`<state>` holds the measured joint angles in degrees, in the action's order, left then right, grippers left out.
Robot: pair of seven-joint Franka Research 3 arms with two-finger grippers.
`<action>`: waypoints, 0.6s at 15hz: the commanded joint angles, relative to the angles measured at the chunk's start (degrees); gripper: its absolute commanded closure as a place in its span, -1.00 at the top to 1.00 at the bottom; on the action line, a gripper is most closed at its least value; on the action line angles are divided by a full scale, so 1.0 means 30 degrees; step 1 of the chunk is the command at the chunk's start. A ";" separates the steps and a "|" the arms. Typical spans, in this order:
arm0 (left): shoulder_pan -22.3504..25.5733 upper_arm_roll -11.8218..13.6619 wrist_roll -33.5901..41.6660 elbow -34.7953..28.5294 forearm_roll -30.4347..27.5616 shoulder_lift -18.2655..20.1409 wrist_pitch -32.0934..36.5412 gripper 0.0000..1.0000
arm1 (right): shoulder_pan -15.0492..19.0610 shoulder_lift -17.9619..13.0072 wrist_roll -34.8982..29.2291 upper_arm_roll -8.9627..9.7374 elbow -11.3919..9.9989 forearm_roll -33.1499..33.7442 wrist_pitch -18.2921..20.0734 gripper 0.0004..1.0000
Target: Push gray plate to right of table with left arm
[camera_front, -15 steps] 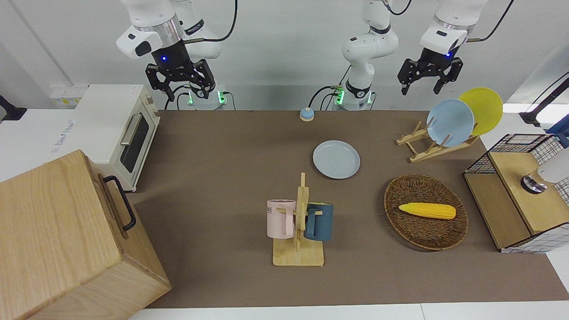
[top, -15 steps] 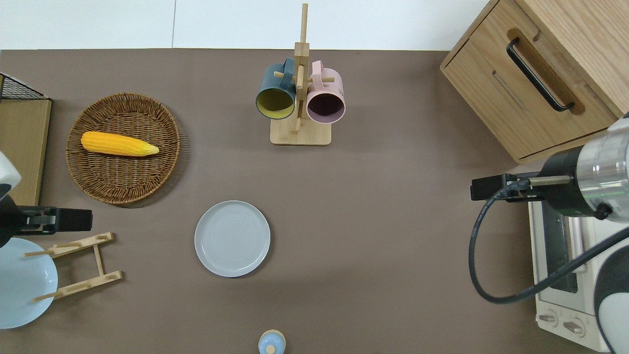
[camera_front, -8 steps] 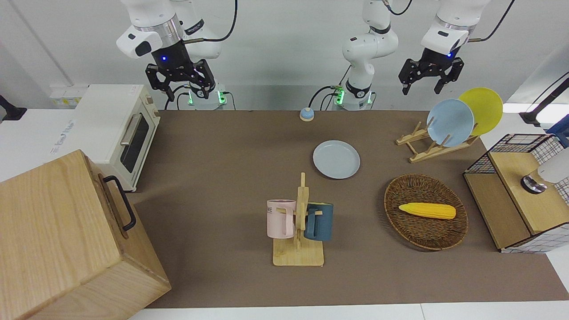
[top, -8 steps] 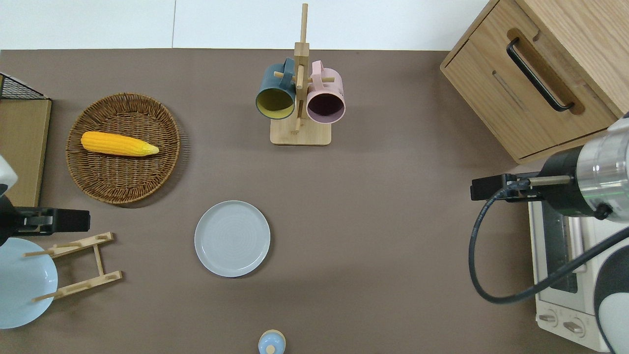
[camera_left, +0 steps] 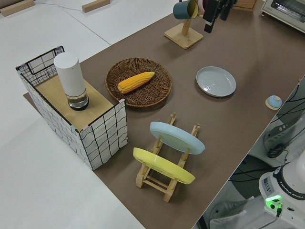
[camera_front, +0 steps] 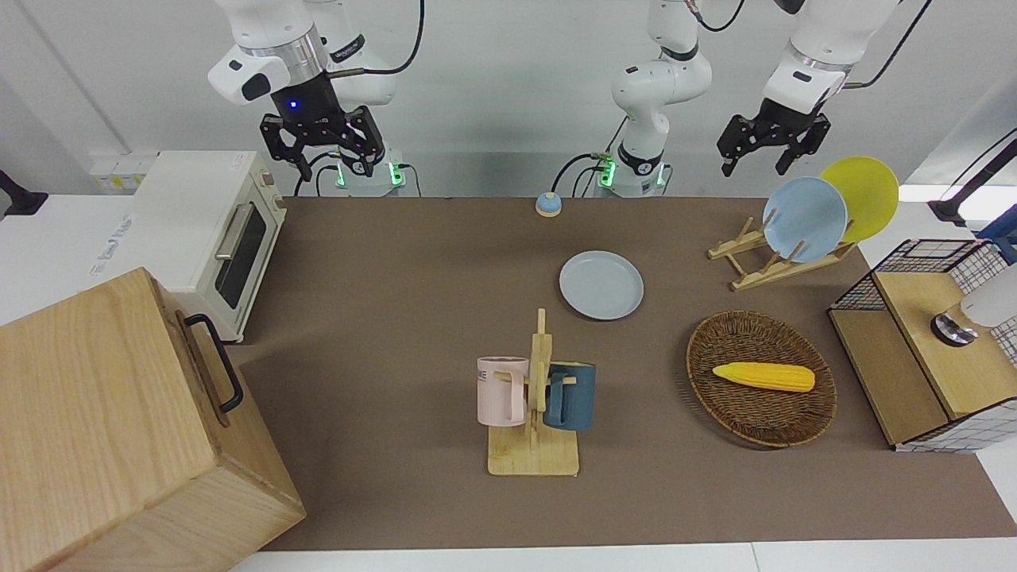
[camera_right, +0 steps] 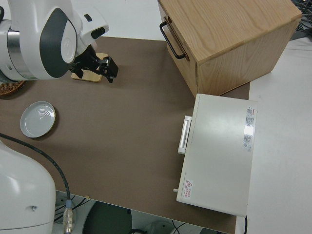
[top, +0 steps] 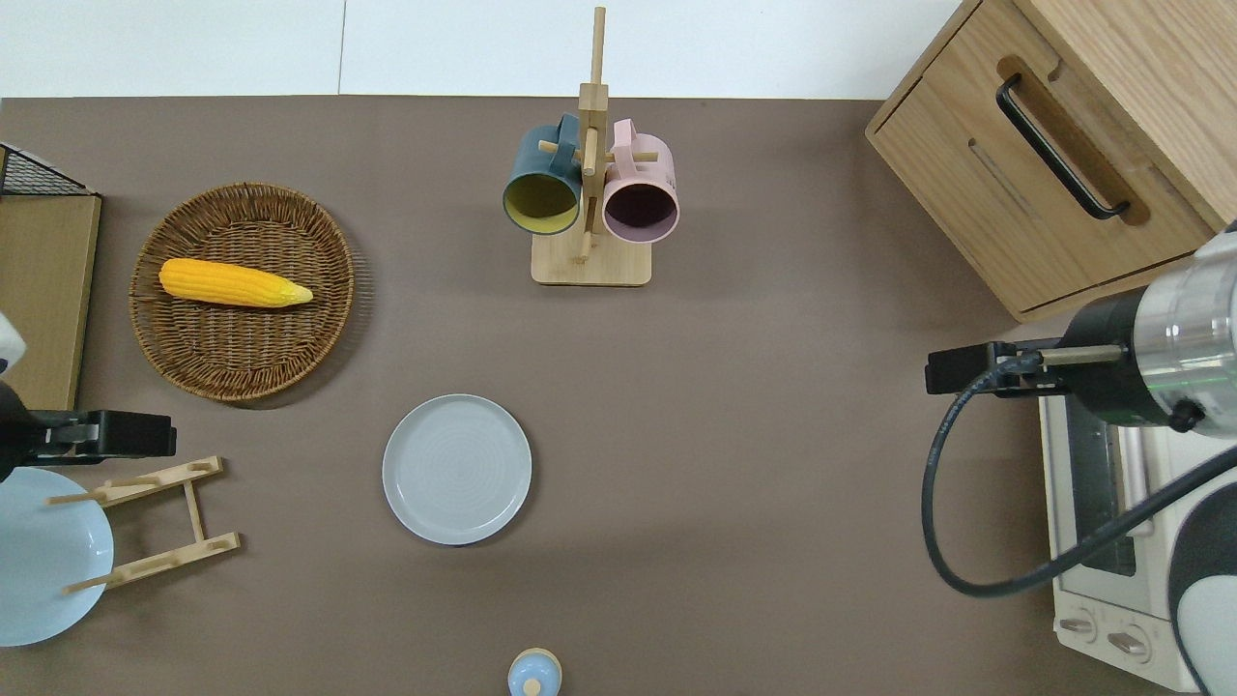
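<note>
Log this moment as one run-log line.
stage: approach | left hand: open, raised over the plate rack | gray plate: untouched, flat on table | right arm: parked

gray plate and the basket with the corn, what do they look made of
The gray plate looks like glazed ceramic, or possibly melamine: smooth, evenly pale, with faint concentric rings and a low rim. The basket looks like woven wicker or rattan, brown and matte, with visible strands. The corn in it has a uniform plastic-like sheen, so it may be fake.

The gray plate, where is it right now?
In the overhead view the gray plate lies flat on the brown table, nearer to the robots than the mug rack, between wicker basket and bell.
</note>
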<state>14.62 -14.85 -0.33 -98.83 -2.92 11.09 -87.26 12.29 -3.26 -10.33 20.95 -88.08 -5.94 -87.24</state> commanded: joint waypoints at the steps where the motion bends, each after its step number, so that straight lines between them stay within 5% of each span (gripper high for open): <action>1: 0.0165 0.0000 0.0080 -0.0659 -0.0375 0.0199 -0.0766 0.98 | 0.0122 0.0119 -0.0042 0.0076 0.0270 -0.0306 0.0104 0.99; 9: 0.0136 0.0000 0.0079 -0.1157 -0.0786 0.0199 -0.1734 0.98 | 0.0122 0.0119 -0.0042 0.0076 0.0270 -0.0306 0.0104 0.99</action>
<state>14.62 -14.86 -0.33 -101.15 -4.21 11.05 -91.19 12.29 -3.26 -10.33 20.95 -88.08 -5.94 -87.24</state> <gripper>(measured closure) 0.004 0.004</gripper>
